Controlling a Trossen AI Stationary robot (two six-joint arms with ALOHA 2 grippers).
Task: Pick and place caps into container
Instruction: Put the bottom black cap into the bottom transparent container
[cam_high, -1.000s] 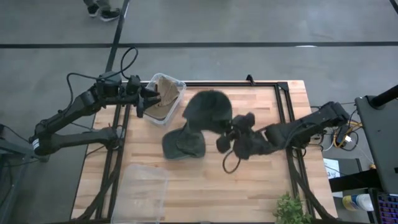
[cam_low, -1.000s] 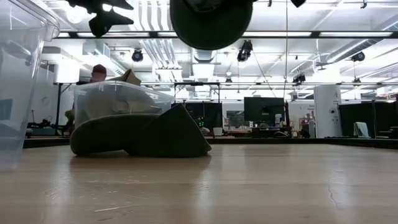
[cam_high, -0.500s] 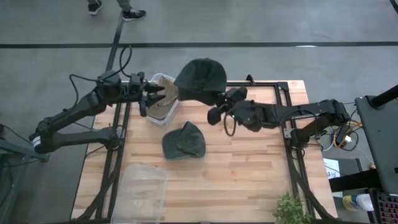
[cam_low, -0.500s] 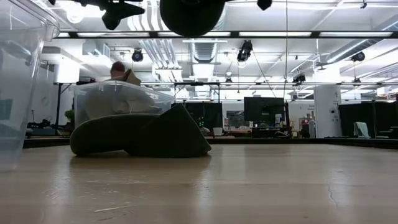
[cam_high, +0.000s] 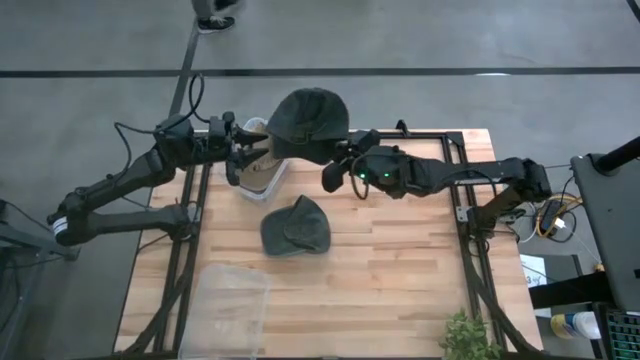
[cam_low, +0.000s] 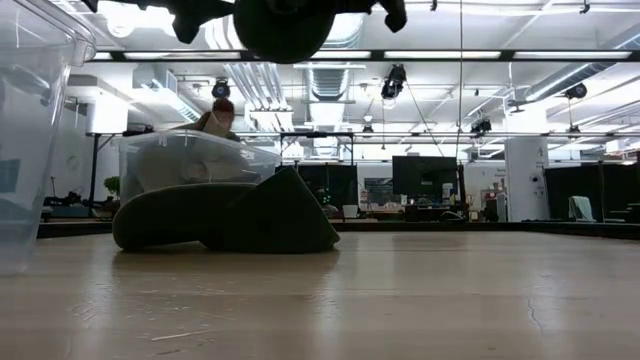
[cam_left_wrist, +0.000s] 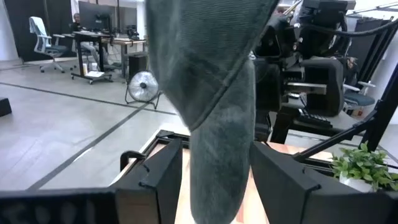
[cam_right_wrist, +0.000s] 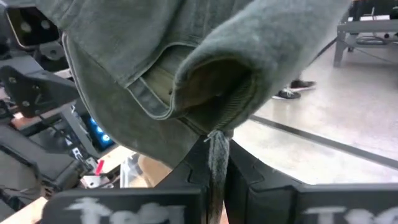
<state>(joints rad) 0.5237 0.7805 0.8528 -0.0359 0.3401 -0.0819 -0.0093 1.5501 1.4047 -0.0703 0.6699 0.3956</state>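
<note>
A dark olive cap (cam_high: 310, 120) hangs in the air over the table's far-left part, held by my right gripper (cam_high: 340, 163), which is shut on it. It shows at the top of the low view as the lifted cap (cam_low: 285, 25). A second dark olive cap (cam_high: 295, 225) lies on its brim and crown mid-table. A tan cap (cam_high: 260, 168) lies in the clear container (cam_high: 270, 190) at the far-left edge. My left gripper (cam_high: 247, 158) is open beside that container. In its wrist view the lifted cap's brim (cam_left_wrist: 221, 143) hangs ahead between its fingers; I cannot tell whether they touch. My right gripper pinches the lifted cap at its lower rim (cam_right_wrist: 214, 134), where a thin strip of fabric runs down between the two fingers (cam_right_wrist: 249, 180). The fingers come level from the table's right side. The cap is lifted clear, its crown above the fingers and its hollow side open.
A second clear container (cam_high: 232, 305) stands at the near-left corner and fills the low view's left edge as a clear wall (cam_low: 30, 130). A small green plant (cam_high: 468, 338) sits at the near-right edge. Bare wood lies between the mid-table cap and the right side.
My right gripper has carried the dark cap from above mid-table toward the far-left, over the container's edge, with the arm stretching out across the table. The cap has stayed lifted clear. My left gripper has kept its place beside the container.
</note>
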